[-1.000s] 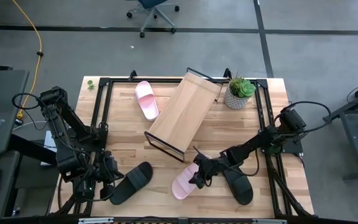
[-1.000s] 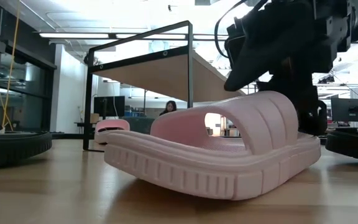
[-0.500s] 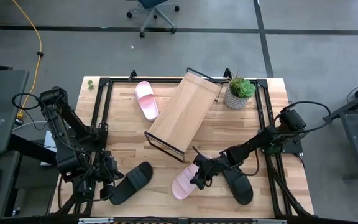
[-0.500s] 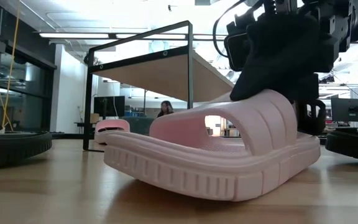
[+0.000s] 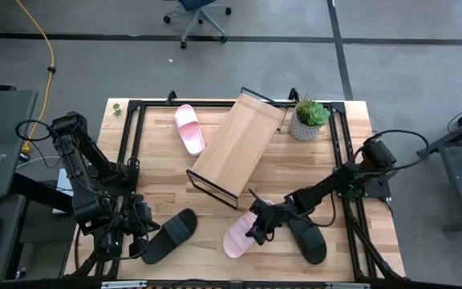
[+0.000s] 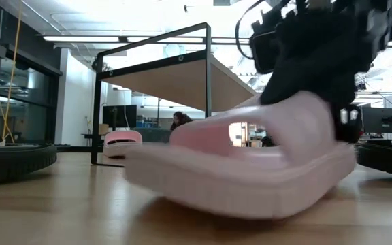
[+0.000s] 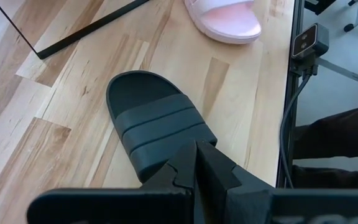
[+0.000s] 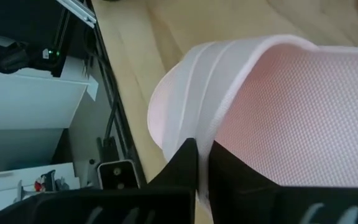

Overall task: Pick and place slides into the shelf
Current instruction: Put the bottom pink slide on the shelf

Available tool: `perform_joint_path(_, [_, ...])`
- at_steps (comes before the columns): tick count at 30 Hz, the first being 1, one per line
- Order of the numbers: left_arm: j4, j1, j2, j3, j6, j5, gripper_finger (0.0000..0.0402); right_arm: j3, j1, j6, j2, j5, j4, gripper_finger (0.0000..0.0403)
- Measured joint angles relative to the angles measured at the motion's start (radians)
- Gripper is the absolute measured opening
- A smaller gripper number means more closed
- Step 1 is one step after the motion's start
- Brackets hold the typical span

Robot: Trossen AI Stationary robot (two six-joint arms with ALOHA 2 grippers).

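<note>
A pale pink slide point(image 5: 237, 235) lies near the table's front edge, with my right gripper point(image 5: 257, 227) shut on its strap. In the low view it fills the foreground point(image 6: 243, 177), blurred. A black slide point(image 5: 307, 238) lies just right of it. Another black slide point(image 5: 171, 234) lies at the front left; my left gripper point(image 5: 139, 226) is shut over its near end point(image 7: 160, 165), well clear of it. A second pink slide point(image 5: 189, 128) rests sole-down at the far left, beside the slanted wooden shelf point(image 5: 239, 144). My right gripper pinches the pink slide's wide strap point(image 8: 219, 106) at its edge, between its two fingers point(image 8: 182, 165). The fingers come from the table's right, slanting down, one on top of the strap point(image 6: 298, 119) and one beneath it. The sole looks down on the tabletop.
A potted plant point(image 5: 309, 119) stands at the far right next to the shelf's upper end. A black metal frame point(image 5: 131, 144) runs round the tabletop. Bare planks point(image 5: 295, 172) lie between the shelf and the front slides.
My right gripper has shut on the pink slide's strap, its upper finger coming down onto it. The slide has stirred a little under the hold and shows blurred now.
</note>
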Motion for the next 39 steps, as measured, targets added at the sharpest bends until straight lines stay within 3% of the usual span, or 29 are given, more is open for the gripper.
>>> perform_joint_path(25, [-0.016,0.0,0.0,0.0,-0.001,0.0,0.0001,0.0,0.07,0.072,-0.546,0.196,-0.409,0.0])
perform_joint_path(31, [-0.016,0.0,0.0,0.0,-0.001,0.0,0.0001,0.0,0.07,0.089,-0.667,0.274,-0.427,0.0])
perform_joint_path(39, [-0.016,0.001,0.0,0.0,-0.001,0.0,0.0001,0.0,0.07,0.134,-0.79,0.275,-0.426,0.0])
